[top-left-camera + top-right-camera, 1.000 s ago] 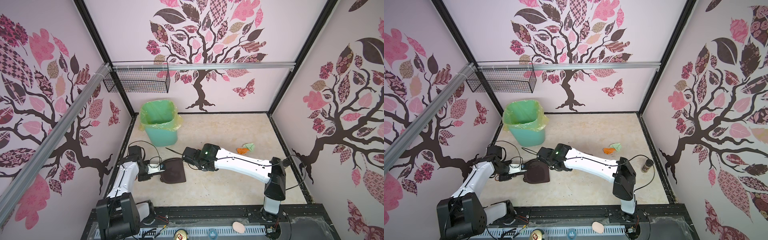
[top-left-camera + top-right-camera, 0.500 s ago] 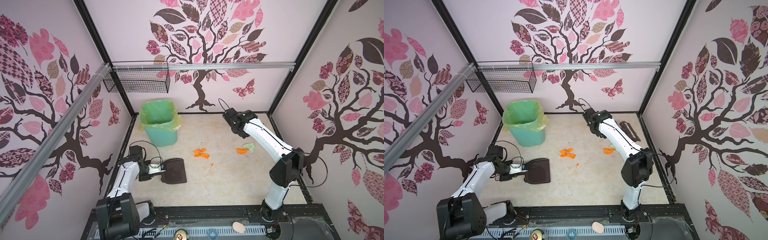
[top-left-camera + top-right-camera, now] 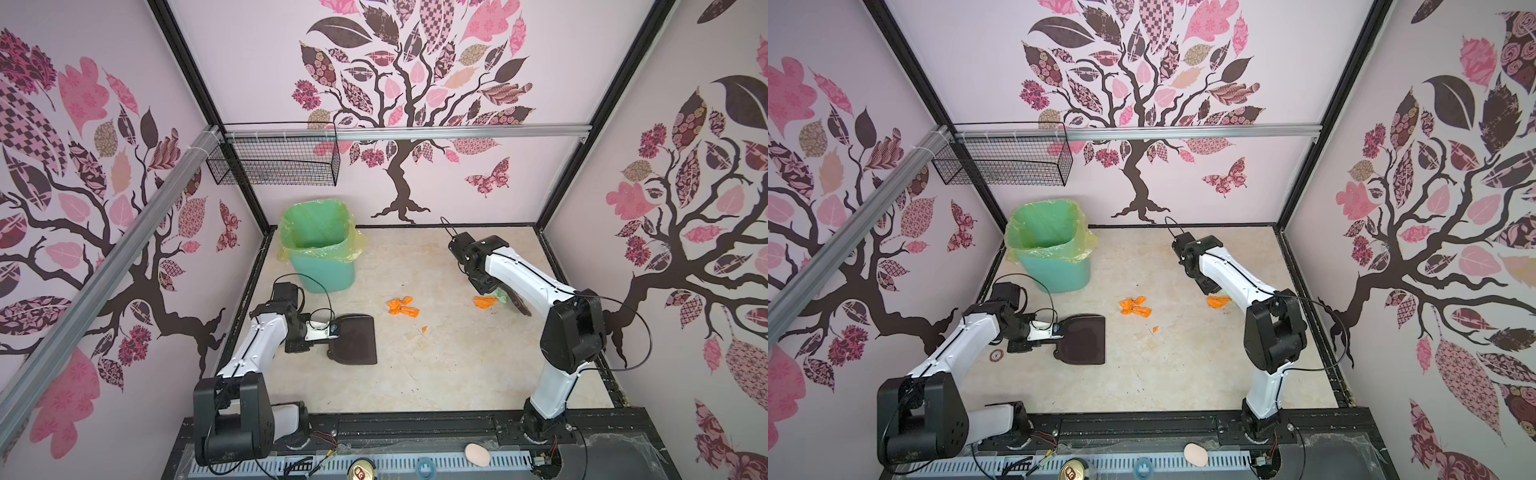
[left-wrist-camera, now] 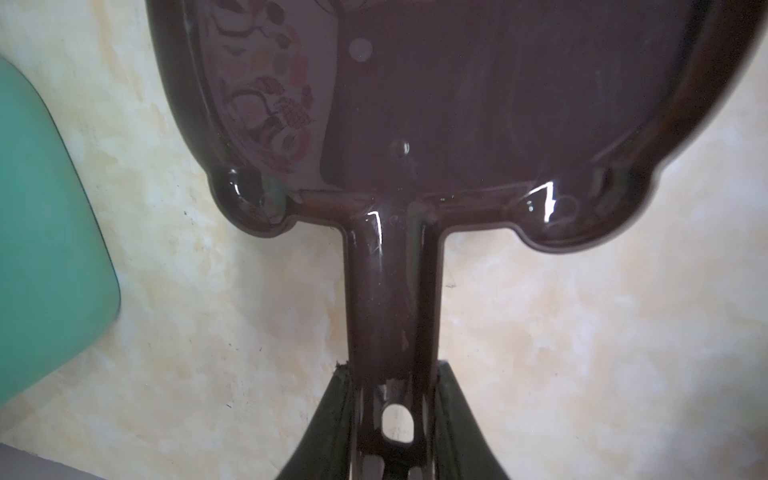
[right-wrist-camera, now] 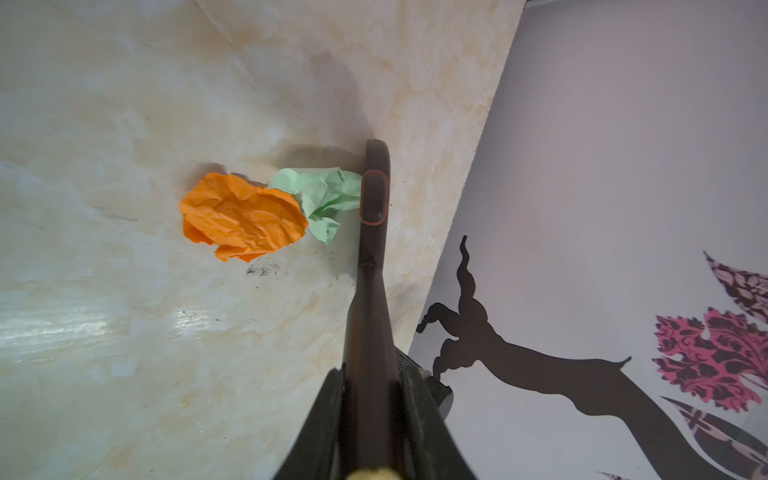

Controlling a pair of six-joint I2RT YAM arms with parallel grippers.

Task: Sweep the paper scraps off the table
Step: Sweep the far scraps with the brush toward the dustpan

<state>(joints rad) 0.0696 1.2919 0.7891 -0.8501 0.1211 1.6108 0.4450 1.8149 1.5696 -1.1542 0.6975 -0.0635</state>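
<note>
Scraps point(image 3: 402, 306) look featherlight and crumply, so push, don't pinch: some mid table point(image 3: 436, 374), two at 3 o'clock beside the brush point(image 5: 374, 199) clamped in the right gripper point(image 5: 370, 374); left gripper point(image 4: 392, 372) is clamped on the dustpan point(image 3: 353, 338) at 9.

glossy dark plastic dustpan point(image 4: 478, 104), crumpled matt paper scraps point(image 5: 245, 216), smooth marbled table point(image 3: 436, 374)

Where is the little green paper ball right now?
In a top view the green paper scrap lies on the right side of the table, squeezed between an orange scrap that it touches and the dark brush.
</note>
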